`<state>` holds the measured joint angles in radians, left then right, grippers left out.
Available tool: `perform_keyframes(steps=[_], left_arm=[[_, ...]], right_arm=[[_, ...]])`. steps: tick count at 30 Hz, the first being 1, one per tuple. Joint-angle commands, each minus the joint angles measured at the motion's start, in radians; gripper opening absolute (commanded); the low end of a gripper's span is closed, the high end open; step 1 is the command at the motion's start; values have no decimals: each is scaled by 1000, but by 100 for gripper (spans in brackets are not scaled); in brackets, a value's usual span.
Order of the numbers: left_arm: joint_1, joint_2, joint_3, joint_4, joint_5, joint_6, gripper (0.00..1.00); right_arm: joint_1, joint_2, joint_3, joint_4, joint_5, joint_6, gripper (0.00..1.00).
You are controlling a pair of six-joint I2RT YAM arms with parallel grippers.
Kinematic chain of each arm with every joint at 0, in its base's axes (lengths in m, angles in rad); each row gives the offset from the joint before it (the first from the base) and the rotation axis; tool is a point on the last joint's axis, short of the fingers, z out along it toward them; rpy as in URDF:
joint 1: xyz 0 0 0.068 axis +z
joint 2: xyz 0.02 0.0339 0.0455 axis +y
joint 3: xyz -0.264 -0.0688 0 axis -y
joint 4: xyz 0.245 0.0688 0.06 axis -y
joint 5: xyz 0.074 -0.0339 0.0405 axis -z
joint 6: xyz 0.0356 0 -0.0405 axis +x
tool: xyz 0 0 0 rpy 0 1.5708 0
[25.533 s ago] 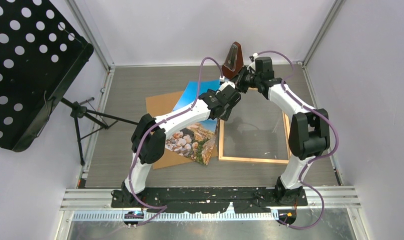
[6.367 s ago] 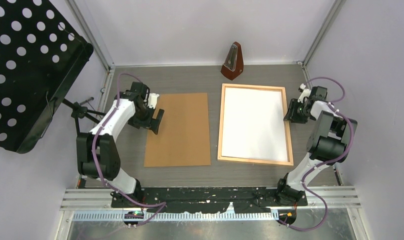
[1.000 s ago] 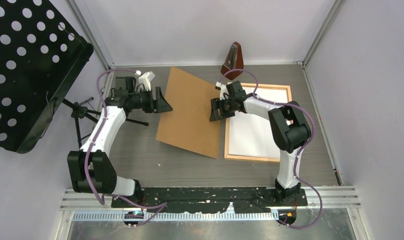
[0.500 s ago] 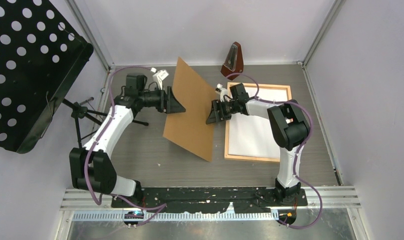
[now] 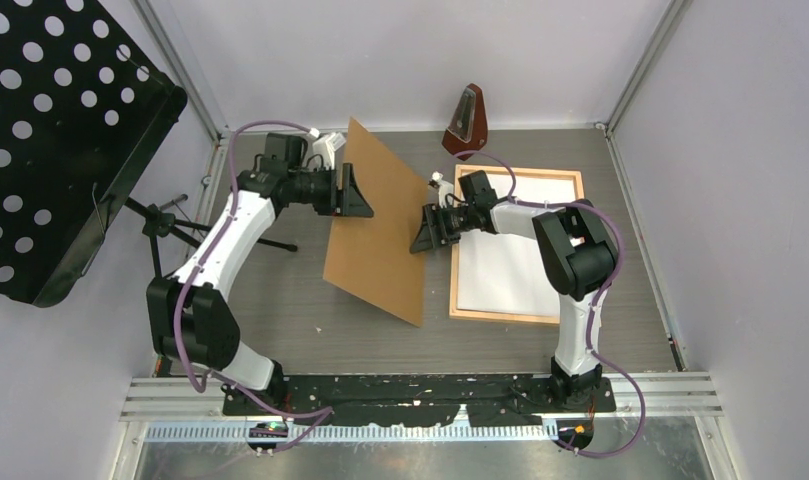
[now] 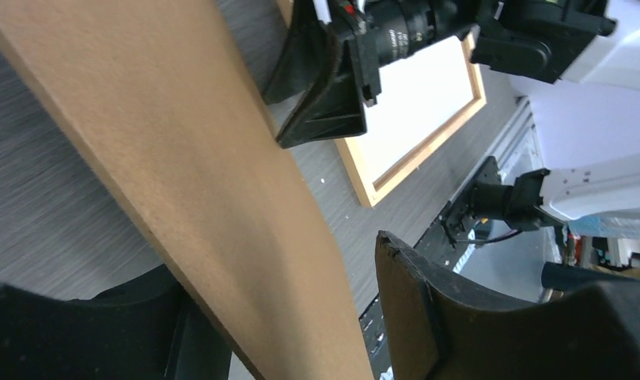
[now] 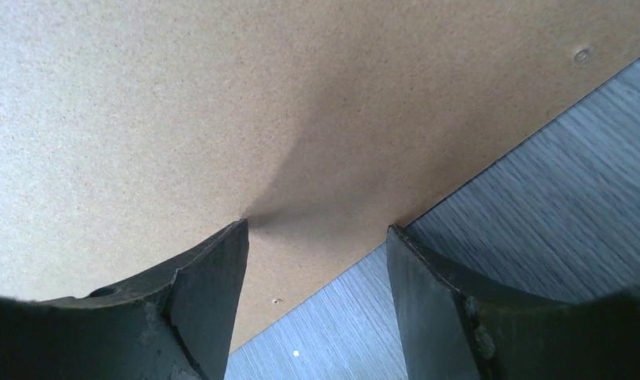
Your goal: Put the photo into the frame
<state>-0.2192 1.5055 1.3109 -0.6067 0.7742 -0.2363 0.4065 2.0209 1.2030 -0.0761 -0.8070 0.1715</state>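
Two halves make up this job, and the first is judged done. Nearest, on the right of the desk (image 5: 280, 340), the frame (image 5: 505, 318) is laid flat, and the photo (image 5: 505, 270) is seen inside it, white back up, filling the opening as far as can be told. So the print is taken as seated; only the closing-up is left.

Just beside the frame's left rail, the board (image 5: 380, 250) is tipped up steeply, not yet laid over the photo. It is steadied from both sides. The left fingers (image 6: 459, 317) are set astride its raised edge, spread, with a gap seen beside one of them, so no firm pinch is made out. The right fingers (image 7: 202, 293) are spread too, with nothing between them and their tips pressed against the board's brown face.

The board has yet to be swung over and lowered into the frame. The right arm, stretched across the photo, is judged to lie in that path.

Off left, a black stand (image 5: 60, 130) is parked well apart. Farthest back, a metronome (image 5: 467, 122) is stood near the frame's far rail, perhaps close enough to be clipped.
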Motion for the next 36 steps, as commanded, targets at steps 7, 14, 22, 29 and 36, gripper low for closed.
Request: perform_keyframes(steps=[7,14,22,29,36], left_arm=[[-42,76,152,-153,-184,18,41],[-43,67,169,-179,-236,27,24],[-43,54,222,-238,-295,57,0],[-44,71,337,-343,-358,81,0],[-45,79,459,-443,-423,88,0]], right_arm=[[9,16,-10,-23,6,-5,70],[6,-3,-10,-23,12,4,71],[6,-45,6,-28,13,31,76],[-13,-140,59,-80,8,56,82],[-22,-214,144,-147,-4,105,84]])
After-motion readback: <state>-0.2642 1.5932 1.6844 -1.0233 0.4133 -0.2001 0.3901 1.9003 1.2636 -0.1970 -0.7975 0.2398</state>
